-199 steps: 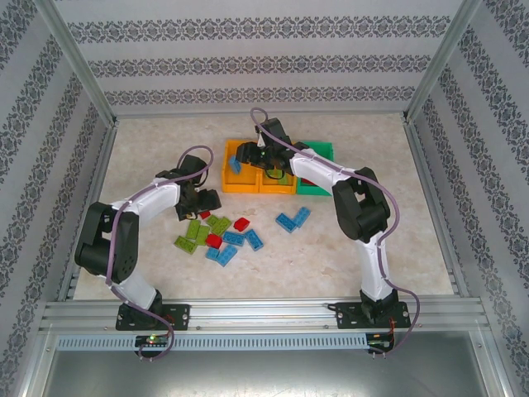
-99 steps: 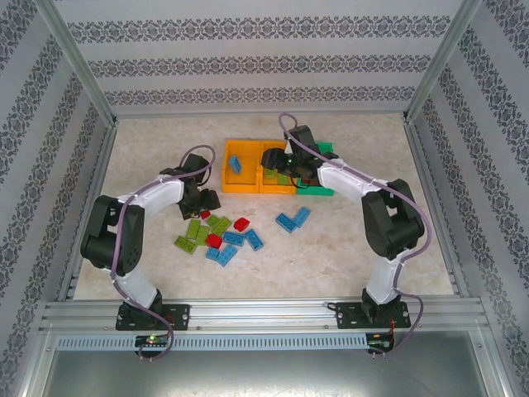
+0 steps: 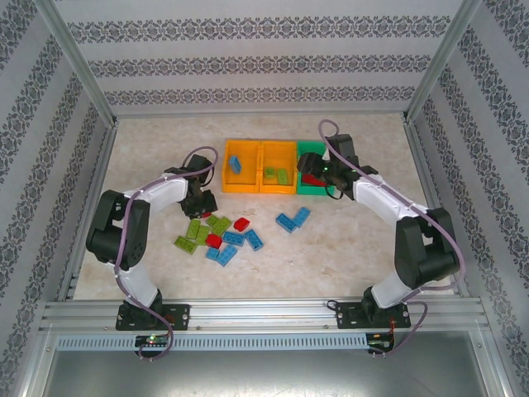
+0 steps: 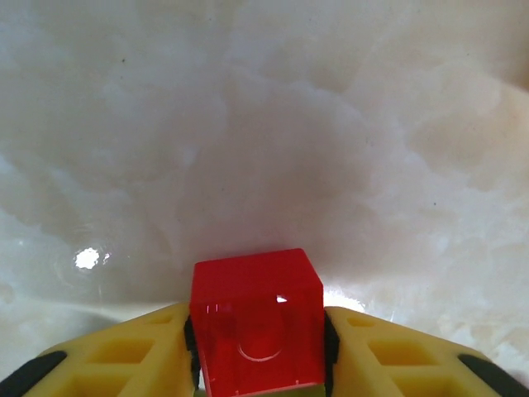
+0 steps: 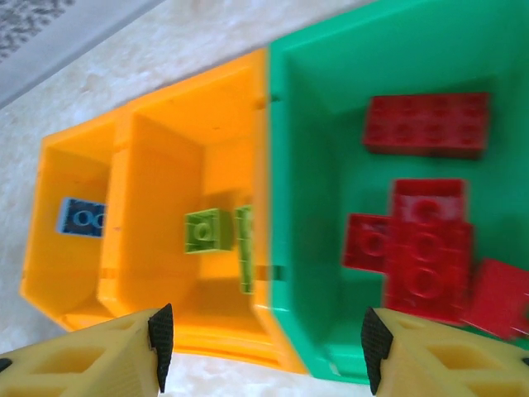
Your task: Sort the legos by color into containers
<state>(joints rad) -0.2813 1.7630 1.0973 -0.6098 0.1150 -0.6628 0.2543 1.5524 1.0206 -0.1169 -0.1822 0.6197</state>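
Swept along the bin row within a second by the right arm: from over the left orange bin, past the middle orange bin, to the green bin. Hovering now over the green bin's near rim with the right end effector spread wide and empty, above red bricks on the bin floor. Light green bricks in the middle bin, one blue brick in the left. Right elbow pushed out toward the right wall, forearm reaching back and left. Little changed on the other side: left end effector pinching a red brick between yellow fingers, close to the counter, at the far left edge of the loose pile. Left arm folded, elbow out left.
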